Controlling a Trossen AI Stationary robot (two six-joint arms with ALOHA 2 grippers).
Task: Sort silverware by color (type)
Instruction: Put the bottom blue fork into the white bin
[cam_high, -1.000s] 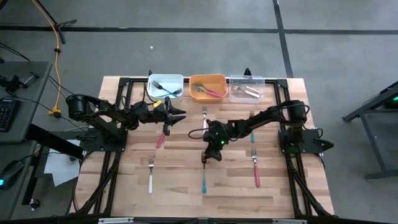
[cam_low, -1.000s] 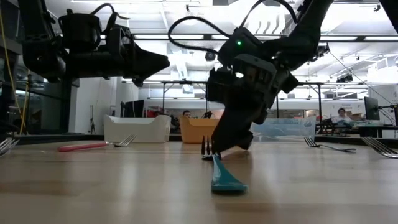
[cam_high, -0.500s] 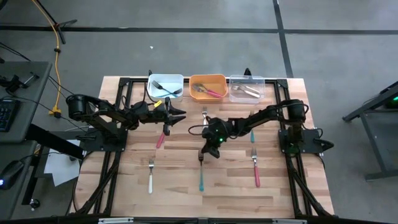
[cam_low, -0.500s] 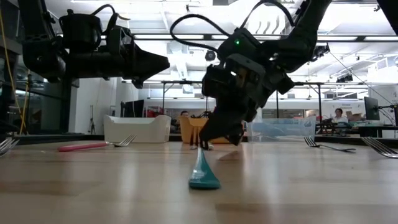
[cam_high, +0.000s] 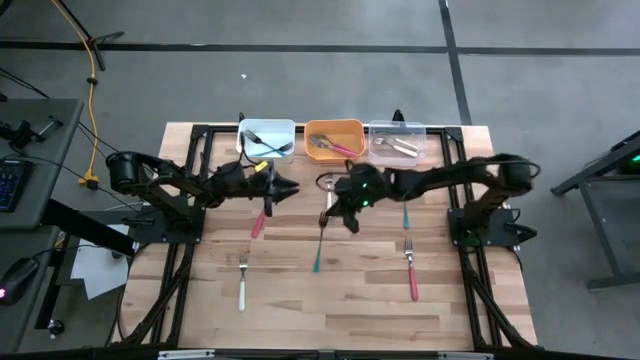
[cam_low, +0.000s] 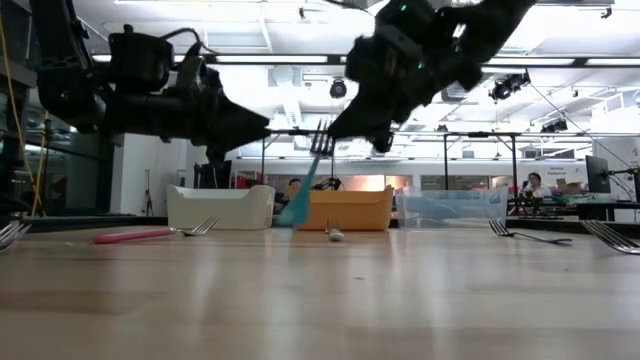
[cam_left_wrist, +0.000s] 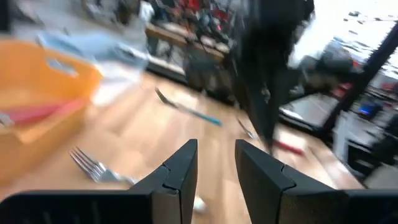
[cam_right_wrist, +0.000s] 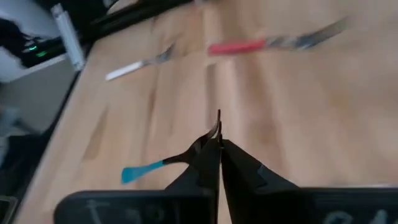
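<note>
My right gripper (cam_high: 330, 213) hangs above the middle of the table, shut on a blue-handled fork (cam_high: 318, 250) that is clear of the wood. In the low view the fork's tines (cam_low: 320, 140) stick up past the fingers and its handle (cam_low: 297, 205) slopes down. My left gripper (cam_high: 290, 187) waits open and level in front of the white bin (cam_high: 266, 140), holding nothing. A red-handled fork (cam_high: 258, 222), a white-handled fork (cam_high: 242, 282) and another red-handled one (cam_high: 411, 272) lie flat on the table. My right gripper pinches the blue fork at its metal neck (cam_right_wrist: 202, 150), just behind the tines, between its two fingers. The fingers slant down from the table's right and lie across the fork. The fork is lifted clear and tilted, tines up, the blue handle (cam_right_wrist: 140, 171) hanging lower toward the near edge.
The white bin, an orange bin (cam_high: 335, 138) and a clear bin (cam_high: 397, 143) stand in a row at the far edge, each with silverware inside. A silver fork (cam_high: 328, 182) lies before the orange bin and a blue one (cam_high: 405, 215) under my right arm.
My right gripper has taken hold of the blue fork's tine end on the table, then risen and gone toward the far edge. The tine end came up first with the handle tip still down; now the whole fork hangs clear.
</note>
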